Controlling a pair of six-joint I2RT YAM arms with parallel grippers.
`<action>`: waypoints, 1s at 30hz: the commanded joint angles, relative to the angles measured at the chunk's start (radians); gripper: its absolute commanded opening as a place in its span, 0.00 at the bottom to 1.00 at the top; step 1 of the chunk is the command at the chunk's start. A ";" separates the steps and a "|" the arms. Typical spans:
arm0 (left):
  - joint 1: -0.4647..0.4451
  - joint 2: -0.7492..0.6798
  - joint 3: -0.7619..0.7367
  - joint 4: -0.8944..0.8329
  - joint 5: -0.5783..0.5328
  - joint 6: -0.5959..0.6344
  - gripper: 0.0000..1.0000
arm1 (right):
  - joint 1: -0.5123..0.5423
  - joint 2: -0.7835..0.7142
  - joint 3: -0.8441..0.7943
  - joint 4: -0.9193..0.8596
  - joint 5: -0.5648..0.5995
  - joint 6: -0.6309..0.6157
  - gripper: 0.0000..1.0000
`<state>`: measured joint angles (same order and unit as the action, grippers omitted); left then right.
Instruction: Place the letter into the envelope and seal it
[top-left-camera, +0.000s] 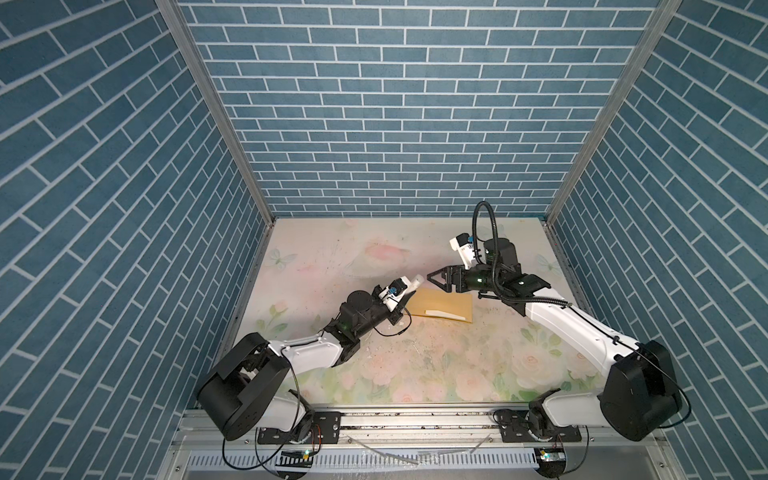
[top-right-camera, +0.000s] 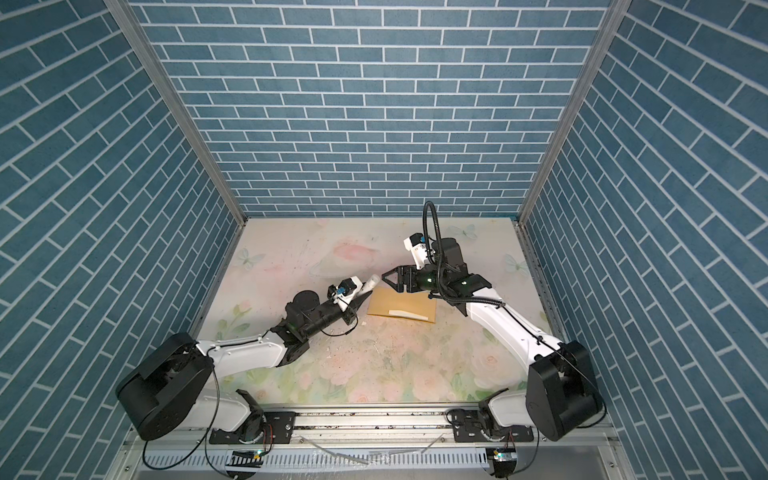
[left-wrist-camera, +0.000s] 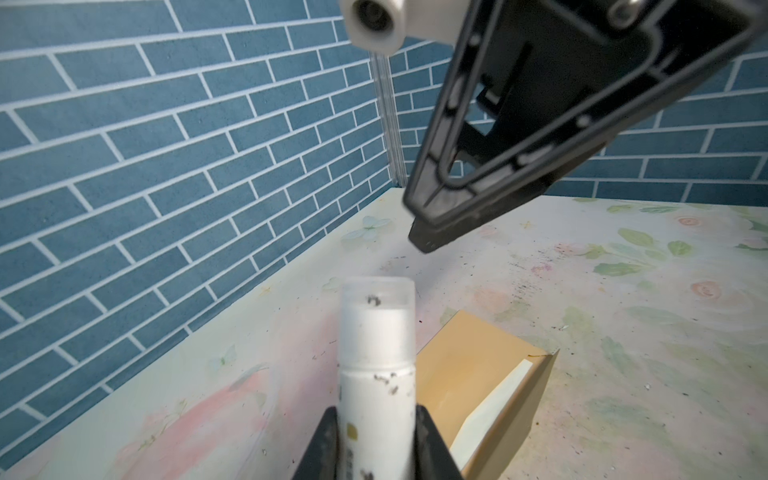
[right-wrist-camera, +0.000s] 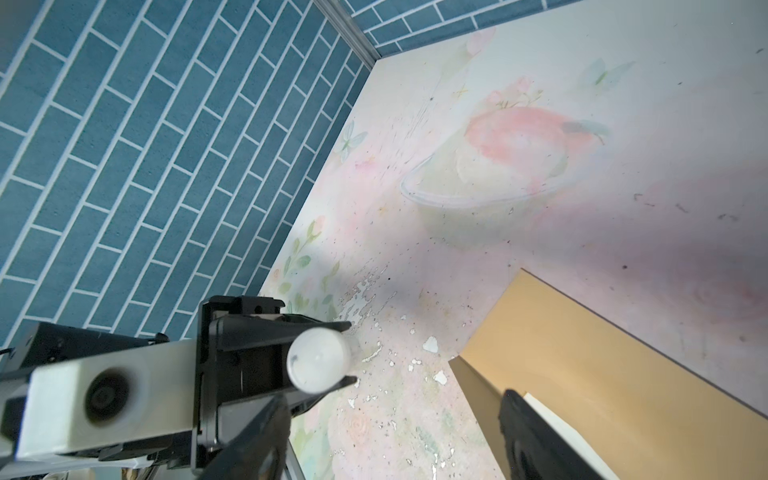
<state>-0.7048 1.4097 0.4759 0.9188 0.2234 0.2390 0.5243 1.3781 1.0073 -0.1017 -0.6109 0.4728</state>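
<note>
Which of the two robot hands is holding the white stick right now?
The left hand: it grips the white stick, cap pointing away. The right hand holds nothing and hovers near the stick's cap.

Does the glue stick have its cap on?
Yes. The glue stick wears a clear cap at its tip, held by the left gripper.

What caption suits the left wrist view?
Left gripper holds a white glue stick beside the envelope, right gripper above.

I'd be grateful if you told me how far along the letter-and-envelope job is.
Done so far, apparently: a pale strip of the letter shows inside the envelope lying on the table. In hand: the left gripper holds a capped white stick; the right gripper hangs open beside its cap. Left: sealing.
</note>
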 joint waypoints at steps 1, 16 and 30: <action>-0.014 0.006 -0.014 0.079 0.027 0.036 0.00 | 0.027 0.018 0.071 0.012 -0.038 0.009 0.77; -0.019 0.026 -0.020 0.092 0.016 0.045 0.00 | 0.072 0.111 0.117 0.022 -0.073 0.009 0.45; -0.022 0.056 -0.017 0.089 0.017 0.049 0.00 | 0.072 0.095 0.122 0.002 -0.064 -0.016 0.07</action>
<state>-0.7200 1.4521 0.4591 0.9756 0.2276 0.2817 0.5976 1.4853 1.0710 -0.0933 -0.6765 0.4896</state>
